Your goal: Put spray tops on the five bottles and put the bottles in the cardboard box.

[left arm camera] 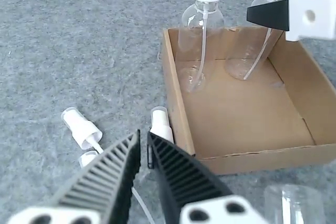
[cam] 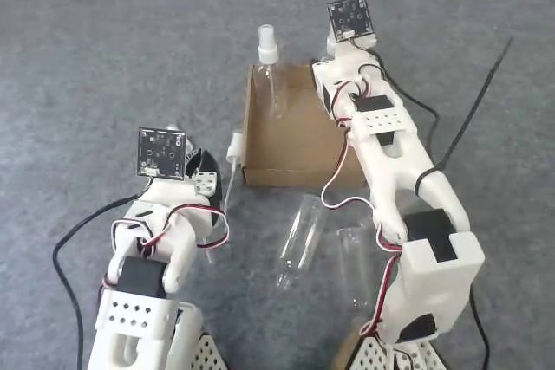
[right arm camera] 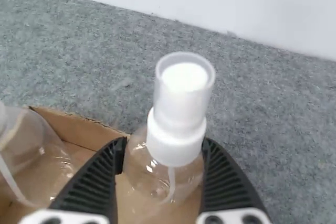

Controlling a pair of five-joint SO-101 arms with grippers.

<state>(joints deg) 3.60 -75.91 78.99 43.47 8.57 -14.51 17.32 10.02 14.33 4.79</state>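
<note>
Right hand (right arm camera: 164, 150) clasping capped bottle (right arm camera: 176, 129) inside cardboard box (right arm camera: 68, 121): probably release next, then widen narrow left hand (left arm camera: 144, 137) for spray top (left arm camera: 160, 121) just ahead

Grey carpeted table (cam: 104, 58). Resting directly on it: cardboard box (cam: 286, 177); clear bottle (cam: 299, 240) and second clear bottle (cam: 354, 266), both on their sides near box front; 3 loose spray tops, 2 spray tops away from box, other spray top (left arm camera: 161, 124) just beside box wall.
</note>
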